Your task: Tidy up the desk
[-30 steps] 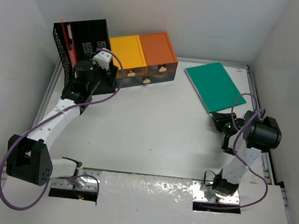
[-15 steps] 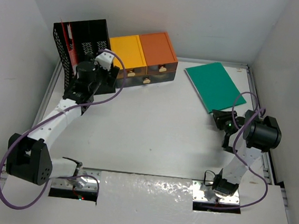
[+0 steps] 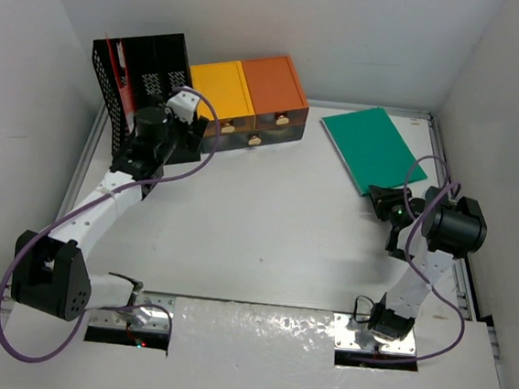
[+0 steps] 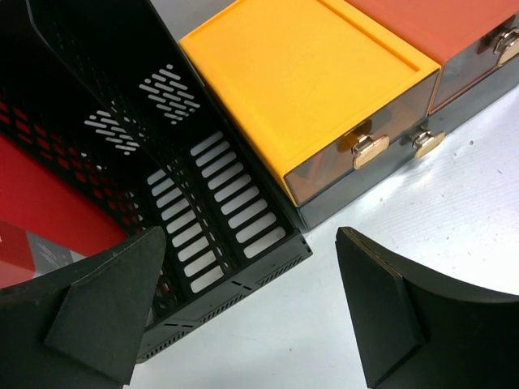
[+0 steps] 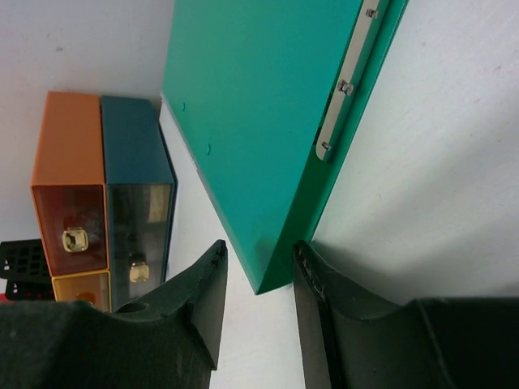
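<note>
One item looks unsorted from the top view: a green folder (image 3: 372, 150) lies flat and askew at the upper right of the desk (image 3: 264, 241). At upper left a black mesh rack (image 3: 142, 73) stands against the yellow drawer box (image 3: 221, 94) and the orange drawer box (image 3: 273, 87), a tidy row along the back. By my reading, filing the folder is what is left, and the drawer boxes sit between it and the rack.

Seen from the left wrist, the left gripper (image 4: 251, 239) hangs with jaws wide apart and empty over the rack's front corner. A red item (image 4: 49, 194) already stands in a slot at the left edge, and the drawers at upper right are closed.

Seen from the right wrist, the right gripper (image 5: 259, 259) has its jaws a little apart, framing the folder's near corner at lower centre. I cannot tell whether either pad touches it. A dark teal drawer (image 5: 134, 186) shows at the left.
</note>
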You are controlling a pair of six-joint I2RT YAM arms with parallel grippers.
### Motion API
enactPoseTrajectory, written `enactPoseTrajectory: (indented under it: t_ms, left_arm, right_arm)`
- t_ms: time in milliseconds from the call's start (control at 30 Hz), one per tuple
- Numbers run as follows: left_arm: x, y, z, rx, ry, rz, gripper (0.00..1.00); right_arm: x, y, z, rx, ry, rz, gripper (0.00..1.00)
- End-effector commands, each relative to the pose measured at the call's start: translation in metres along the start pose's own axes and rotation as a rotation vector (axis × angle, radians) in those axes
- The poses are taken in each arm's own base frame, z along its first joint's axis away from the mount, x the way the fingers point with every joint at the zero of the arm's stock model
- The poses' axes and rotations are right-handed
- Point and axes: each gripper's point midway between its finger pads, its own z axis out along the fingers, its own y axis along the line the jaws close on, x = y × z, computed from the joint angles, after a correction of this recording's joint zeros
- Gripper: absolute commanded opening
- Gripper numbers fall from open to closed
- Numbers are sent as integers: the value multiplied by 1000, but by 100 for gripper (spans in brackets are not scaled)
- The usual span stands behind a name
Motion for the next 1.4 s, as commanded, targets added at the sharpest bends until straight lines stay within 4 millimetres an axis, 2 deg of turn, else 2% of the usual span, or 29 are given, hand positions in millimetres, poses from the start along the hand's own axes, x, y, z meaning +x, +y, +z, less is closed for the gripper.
enactPoseTrajectory:
  t_ms: [0,100,333,467,733,833,867,900,933,1000,1033,1067,1100,1133,1200,1233,1267,1300,1333,1367]
  left_arm:
    - [-33,5,-2,-16,-78,-2,85]
    - [-35,4,-2,-13,-82,-8,85]
    - [-34,1,0,-11,-78,-6,85]
    - [-34,1,0,-15,-74,-4,85]
    - [-46,-2,-2,9,-91,-2,85]
    - [-45,-6,-1,23,-88,-4,85]
    - [-43,-8,-1,35,-84,-1,84]
    - [-43,-11,-1,47,-84,3,83]
    - [-41,-14,-1,60,-80,9,80]
    - [-39,-27,-1,118,-74,37,78]
    - [-37,-34,-2,152,-64,49,77]
    - [-36,-51,-2,204,-63,68,77]
    - [-36,-59,-3,231,-65,113,77]
    - [-36,-83,-5,280,-67,159,76]
    - [-34,-109,-9,323,-79,308,77]
    - [-24,-115,-10,299,-58,385,79]
    - [-27,-149,-18,350,-105,542,81]
    - [-20,-163,-21,343,-126,623,86]
    - [-19,-186,-32,343,-147,726,88]
    - [-19,-195,-36,338,-181,858,89]
  right_arm:
    - [-7,13,4,-45,-15,-22,37]
    - [-7,15,3,-52,-19,-30,38]
    - [-10,22,18,-93,-5,-16,38]
    - [0,8,26,-54,16,3,39]
    - [16,-5,47,-26,42,16,39]
    - [18,-12,48,-8,40,33,21]
    - [17,-12,48,-12,34,36,6]
    - [15,-9,46,-21,28,35,0]
    - [15,-7,45,-23,24,34,0]
    - [15,-3,39,-29,22,29,0]
    - [10,11,36,-60,15,18,0]
    - [11,17,29,-71,20,15,0]
    - [5,39,23,-121,10,-5,0]
    - [6,50,17,-148,19,-12,0]
    - [10,60,-1,-159,30,-1,0]
    - [4,85,-14,-217,9,-21,0]
    - [12,80,-25,-191,27,-4,0]
    - [15,86,-33,-194,33,-7,0]
    - [11,107,-46,-243,17,-32,0]
    - [18,101,-57,-223,24,-42,0]
